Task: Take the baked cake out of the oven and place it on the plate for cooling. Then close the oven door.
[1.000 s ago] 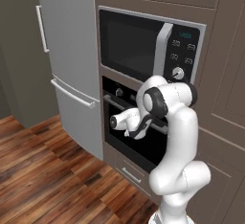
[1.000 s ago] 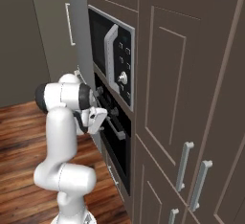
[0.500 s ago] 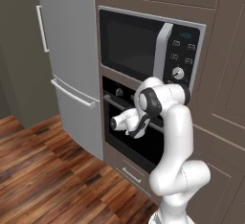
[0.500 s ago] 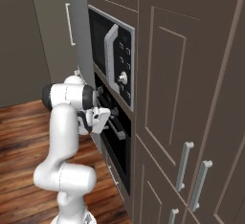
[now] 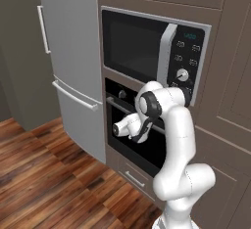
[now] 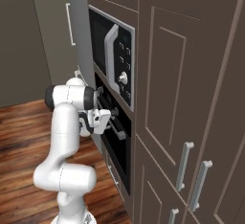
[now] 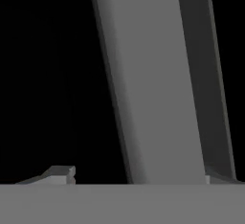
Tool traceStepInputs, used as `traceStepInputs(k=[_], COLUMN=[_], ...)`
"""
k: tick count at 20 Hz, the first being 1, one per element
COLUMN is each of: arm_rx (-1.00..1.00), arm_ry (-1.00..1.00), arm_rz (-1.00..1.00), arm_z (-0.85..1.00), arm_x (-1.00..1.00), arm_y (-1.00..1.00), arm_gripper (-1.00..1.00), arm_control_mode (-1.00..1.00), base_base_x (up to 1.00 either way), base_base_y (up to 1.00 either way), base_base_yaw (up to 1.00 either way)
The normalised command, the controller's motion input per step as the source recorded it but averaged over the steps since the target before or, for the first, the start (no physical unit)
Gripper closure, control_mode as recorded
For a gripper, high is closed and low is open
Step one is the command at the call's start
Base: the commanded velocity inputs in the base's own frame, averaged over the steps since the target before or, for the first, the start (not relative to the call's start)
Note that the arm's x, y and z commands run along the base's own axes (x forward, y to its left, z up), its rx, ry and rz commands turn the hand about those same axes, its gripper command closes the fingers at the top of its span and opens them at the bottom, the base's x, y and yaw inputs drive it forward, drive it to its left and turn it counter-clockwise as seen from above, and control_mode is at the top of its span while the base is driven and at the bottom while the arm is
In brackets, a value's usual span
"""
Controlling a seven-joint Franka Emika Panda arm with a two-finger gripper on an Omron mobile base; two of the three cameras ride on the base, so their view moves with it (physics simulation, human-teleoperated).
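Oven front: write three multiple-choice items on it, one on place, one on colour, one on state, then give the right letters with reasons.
1. Where does the black built-in oven sit?
A. Directly below the silver-framed microwave
B. Above that microwave
C. Left of the grey fridge

2. What colour is the horizontal bar handle on the black glass-fronted oven door?
A. Red
B. Silver-grey
C. Gold

3. What state is the oven door in?
A. Folded down flat
B. Taken off
C. Closed upright against the cabinet

Answers:
1 A: in both base views the oven fills the bay under the microwave.
2 B: the bar looks silver-grey in the hand view.
3 C: the door stands flush in the dark brown wooden cabinetry, with the robot's white claw at its handle.
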Motion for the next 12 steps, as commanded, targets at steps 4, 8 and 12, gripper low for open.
traceStepInputs(k=[4,8,12], arm_rx=[0.00,0.02,0.04], arm_ry=[0.16,0.24,0.29], arm_rz=[0.03,0.03,0.04], arm_z=[-0.50,-0.69,-0.72], arm_x=[0.13,0.00,-0.14], arm_y=[0.00,0.14,0.51], arm_gripper=[1.00,1.00,1.00], arm_control_mode=[-1.00,-1.00,-1.00], base_base_x=[0.00,0.00,0.00], base_base_y=[0.00,0.00,0.00], base_base_yaw=[0.00,0.00,0.00])
